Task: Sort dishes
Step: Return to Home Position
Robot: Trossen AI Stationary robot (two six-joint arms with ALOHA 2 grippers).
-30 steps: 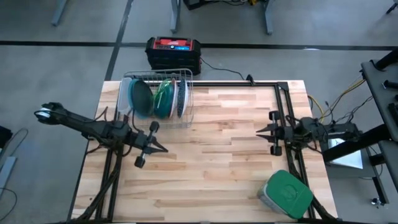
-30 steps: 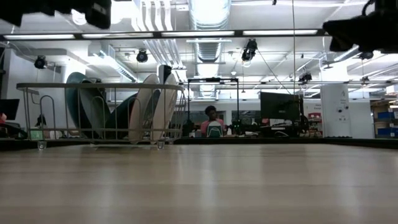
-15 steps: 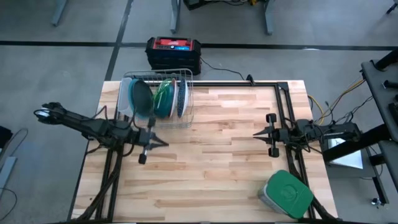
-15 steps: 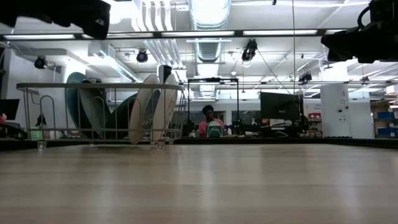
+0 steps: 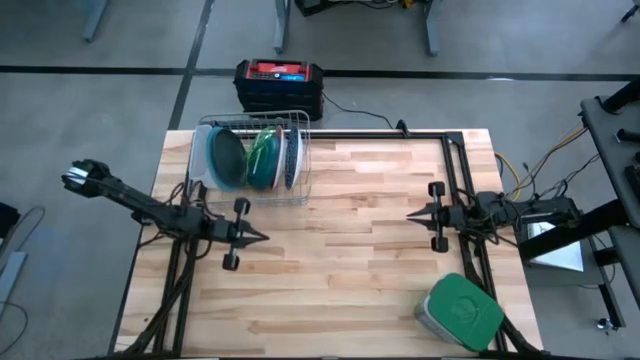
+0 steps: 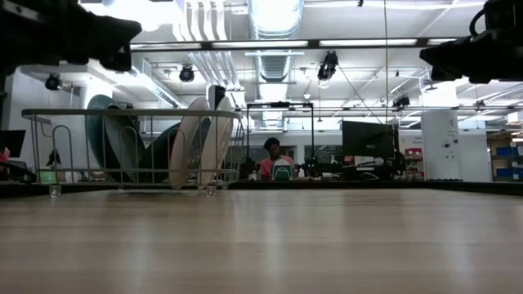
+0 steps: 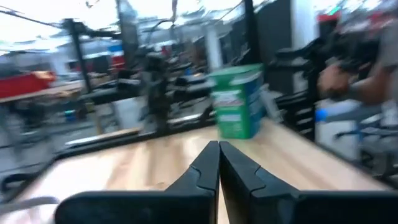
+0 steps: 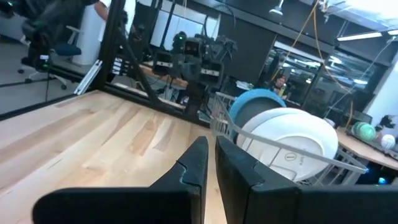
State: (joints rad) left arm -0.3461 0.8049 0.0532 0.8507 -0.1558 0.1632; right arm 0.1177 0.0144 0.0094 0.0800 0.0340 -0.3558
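Dishes (image 5: 262, 158), blue, green and white, stand in the rack (image 5: 290, 199), hiding each other; left gripper (image 5: 262, 238) and right gripper (image 5: 412, 214) fingers closed, empty.

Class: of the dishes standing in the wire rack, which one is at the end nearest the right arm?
The white plate, outermost at the rack's end facing the table's middle; the green plate and dark teal plate stand behind it.

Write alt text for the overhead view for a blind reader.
Plates stand on edge in a wire rack at the upper left corner of a wooden table. The left gripper hovers beside it, the right gripper at the right edge; a green-lidded container sits lower right.
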